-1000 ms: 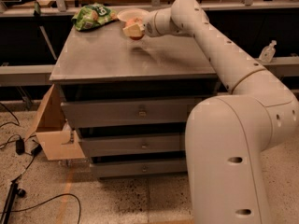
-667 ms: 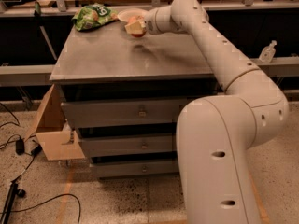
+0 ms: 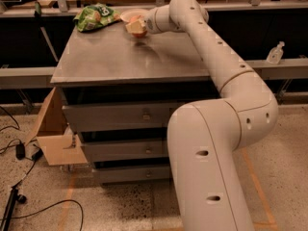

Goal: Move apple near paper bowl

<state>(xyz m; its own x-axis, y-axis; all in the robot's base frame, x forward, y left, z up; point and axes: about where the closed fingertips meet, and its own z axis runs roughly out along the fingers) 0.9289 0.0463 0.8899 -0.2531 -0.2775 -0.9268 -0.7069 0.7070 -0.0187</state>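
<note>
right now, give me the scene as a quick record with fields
table: metal top, drawers below
end effector: over the table's far edge, at the apple
apple: at the end effector, partly hidden by it, just in front of the bowl
bowl: at the far edge, behind the apple
bag: green, far left corner, left of the bowl

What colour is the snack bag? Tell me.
Snack bag: green, camera view. Gripper at the apple by the paper bowl.

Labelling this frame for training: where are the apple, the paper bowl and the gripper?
apple (image 3: 135, 26), camera view, its lit front face.
paper bowl (image 3: 124, 16), camera view, its left rim.
gripper (image 3: 140, 29), camera view, its tip at the apple, beside the bowl.
</note>
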